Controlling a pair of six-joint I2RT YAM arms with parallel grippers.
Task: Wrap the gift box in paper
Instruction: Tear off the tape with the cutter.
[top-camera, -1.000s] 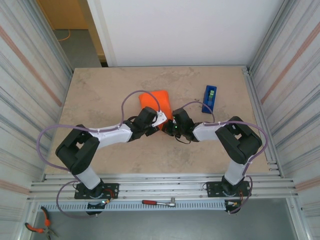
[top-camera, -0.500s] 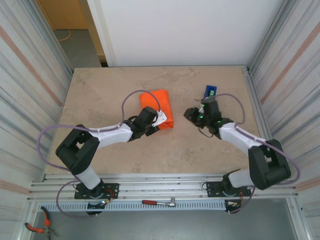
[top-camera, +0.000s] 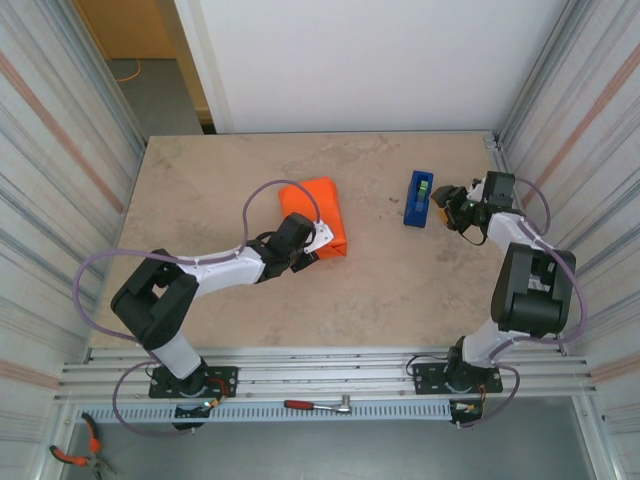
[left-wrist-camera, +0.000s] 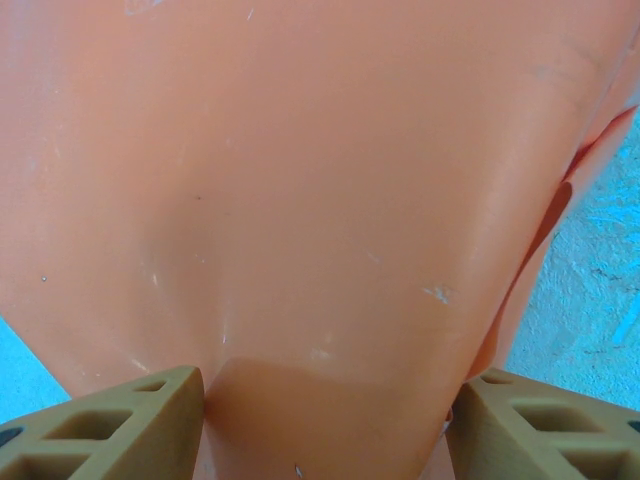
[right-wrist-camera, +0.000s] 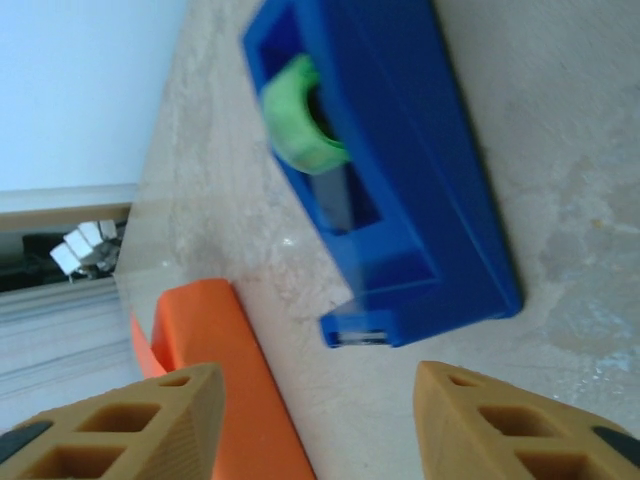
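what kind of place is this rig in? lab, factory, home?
Likely a lab robot cell, not a home: panelled walls enclose the table, the left arm and right arm are bolted to aluminium rails, and a ratchet and pliers lie nearby.

Left arm reaches forward and inward, wrist low; left tool (top-camera: 320, 243) clasps the paper (left-wrist-camera: 320, 200) between widely spaced fingers (left-wrist-camera: 110, 425). Right arm folded at the right side; right tool (top-camera: 447, 205) parted, empty.
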